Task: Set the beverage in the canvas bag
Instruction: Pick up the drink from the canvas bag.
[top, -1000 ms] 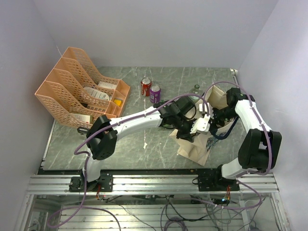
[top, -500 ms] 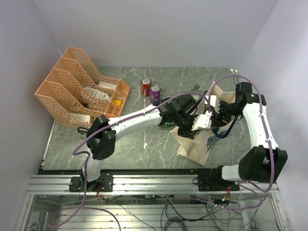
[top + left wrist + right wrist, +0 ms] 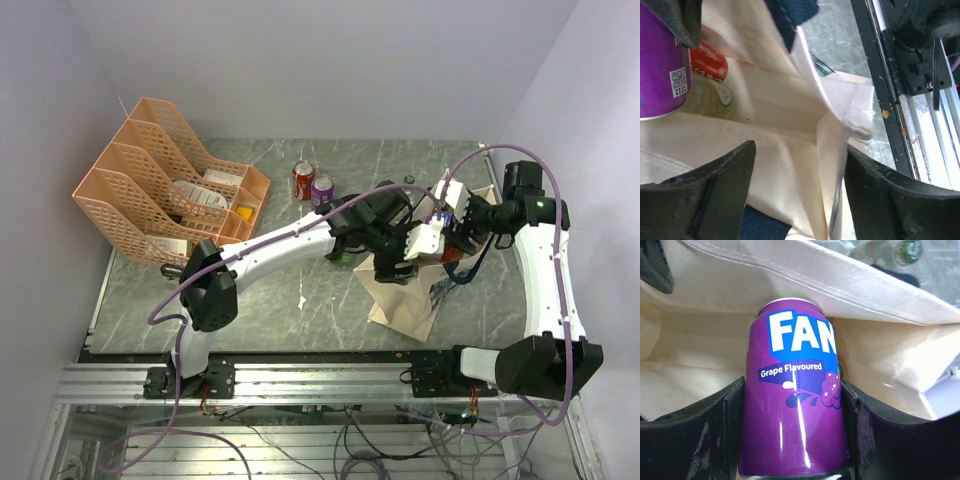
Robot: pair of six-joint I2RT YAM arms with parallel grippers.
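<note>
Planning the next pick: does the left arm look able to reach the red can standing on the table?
Probably yes. The red can stands uncovered on the table beside a purple can, just beyond that arm's forearm, and the left gripper is open and empty above the canvas bag.

Orange file trays on marble table far left, papers inside; white scrap mid-table; aluminium rail near edge.
</note>
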